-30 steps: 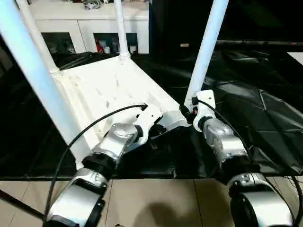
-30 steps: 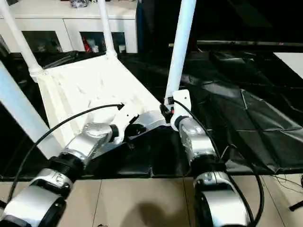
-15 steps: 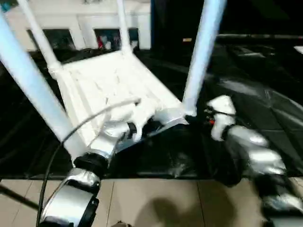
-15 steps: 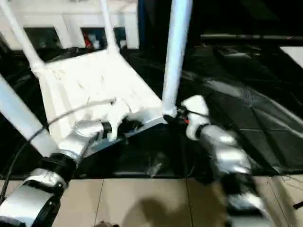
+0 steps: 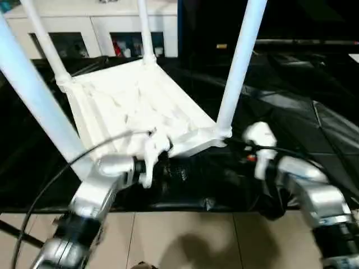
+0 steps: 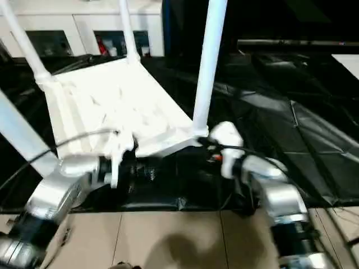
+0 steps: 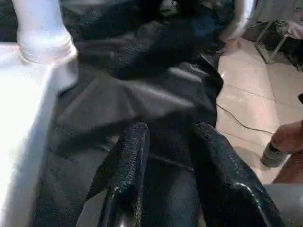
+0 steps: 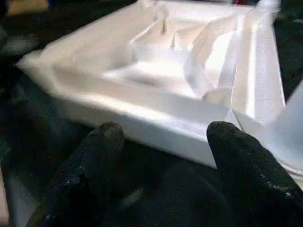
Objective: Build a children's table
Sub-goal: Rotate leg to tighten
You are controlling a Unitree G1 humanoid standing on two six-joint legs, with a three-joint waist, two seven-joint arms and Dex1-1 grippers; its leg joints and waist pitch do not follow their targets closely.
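In the left eye view the children's table (image 5: 134, 106) lay upside down on a black sheet (image 5: 314, 129) spread over a work table, ribbed underside up, with four white legs (image 5: 238, 61) standing up from its corner sockets. A white cabinet (image 5: 90, 28) with glass doors stood at the sheet's far edge. The left gripper (image 5: 168, 171) hung just off the tabletop's near edge, and the right gripper (image 5: 238, 147) sat near the near right corner socket. Neither held anything. With the tabletop unsupported by either arm, a knock against a near leg could, I judged, tip or slide the whole piece across the slick sheet.

The right eye view gave the same layout. The near right leg (image 6: 208, 67) rose right beside the right forearm (image 6: 269, 190), so a careless sweep of that arm looked the likeliest cause of a bump. Whether each leg was fully seated in its socket could not be told; a loose one might drop out when the table is turned over.

In the left wrist view the left gripper's fingers (image 7: 128, 175) stood apart with only the black sheet between them, a leg and its socket (image 7: 42, 45) off to one side. Closing here could snag the sheet.

In the right wrist view the right gripper's fingers (image 8: 236, 161) were spread wide, facing the tabletop's rim (image 8: 137, 118) but clear of it. A grip on that smooth, thin rim might slip.
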